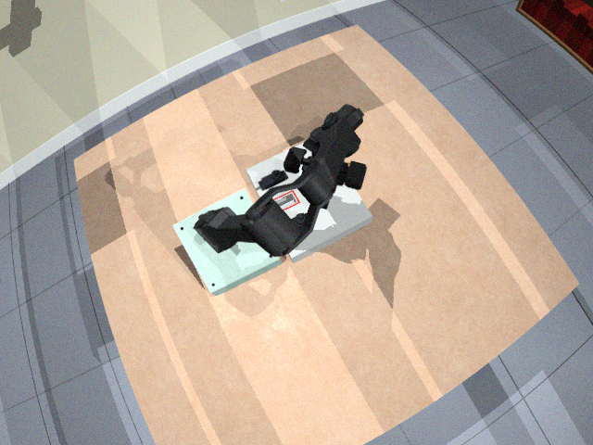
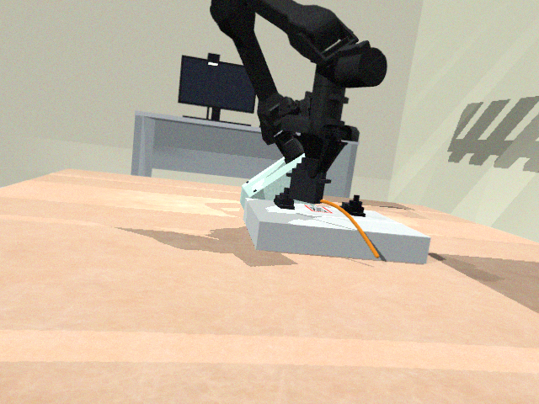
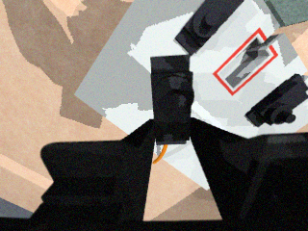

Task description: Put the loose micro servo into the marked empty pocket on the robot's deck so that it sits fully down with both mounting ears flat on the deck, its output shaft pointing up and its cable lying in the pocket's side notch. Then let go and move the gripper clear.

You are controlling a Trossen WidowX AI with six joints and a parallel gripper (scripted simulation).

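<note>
The grey deck [image 1: 354, 218] [image 2: 330, 243] [image 3: 120, 72] lies on the wooden table. Its empty pocket [image 1: 286, 201] [image 2: 317, 209] [image 3: 239, 73] is outlined in red. My gripper [image 2: 306, 173] [image 3: 170, 122] points straight down and is shut on the loose black micro servo [image 2: 306, 189] [image 3: 171, 96], which is held in the air above the deck, beside the pocket and apart from it. The servo's orange cable [image 2: 354, 225] [image 3: 163, 153] trails over the deck's edge onto the table. In the top view the arm hides the servo and the fingers.
Two other black servos [image 3: 207, 21] [image 3: 279, 103] [image 2: 284, 200] [image 2: 353, 206] sit mounted on the deck on either side of the pocket. The arm's pale green base plate [image 1: 224, 273] [image 2: 261, 183] adjoins the deck. A desk with a monitor [image 2: 216, 84] stands far behind.
</note>
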